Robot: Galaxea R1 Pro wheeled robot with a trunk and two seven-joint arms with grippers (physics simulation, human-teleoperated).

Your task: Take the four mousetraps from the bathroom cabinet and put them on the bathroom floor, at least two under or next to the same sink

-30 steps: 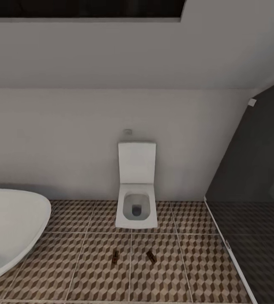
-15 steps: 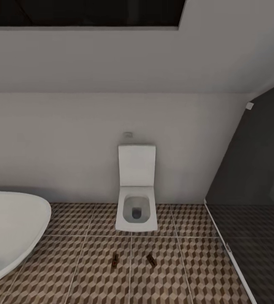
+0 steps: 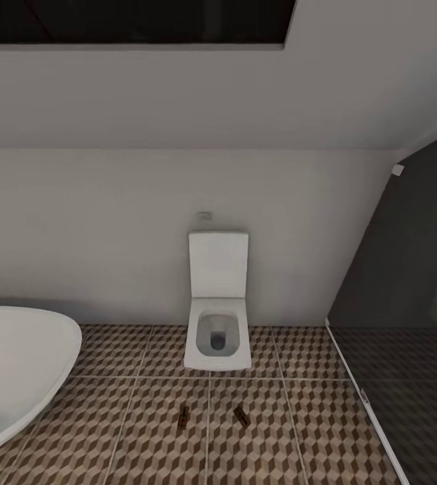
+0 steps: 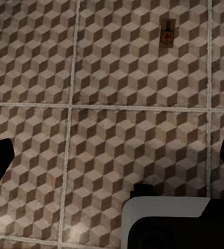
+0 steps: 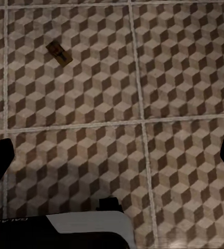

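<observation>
Brown wooden mousetraps, two of them, lie flat on the bathroom floor [image 3: 144, 431] in front of the toilet [image 3: 217, 337], well apart from its base. Going left to right in the head view: bathtub [image 3: 9, 370] rim at the left edge; left mousetrap [image 3: 184, 417] just left of a grout line, long axis pointing roughly toward the toilet; right mousetrap [image 3: 242, 415] just right of that line, long axis angled, far end leaning left. Dark glass partition [image 3: 407, 323] at right.

Left wrist view: one mousetrap [image 4: 167, 34] is a pale board with dark wire and a red spot, lying within a tile. Right wrist view: another mousetrap [image 5: 58, 53] lies diagonal on its tile.

Toilet bowl looks open; contents unclear.

Left gripper [image 4: 112, 166]: fingers spread wide, nothing between. Right gripper [image 5: 112, 166]: same, wide apart, nothing held.
</observation>
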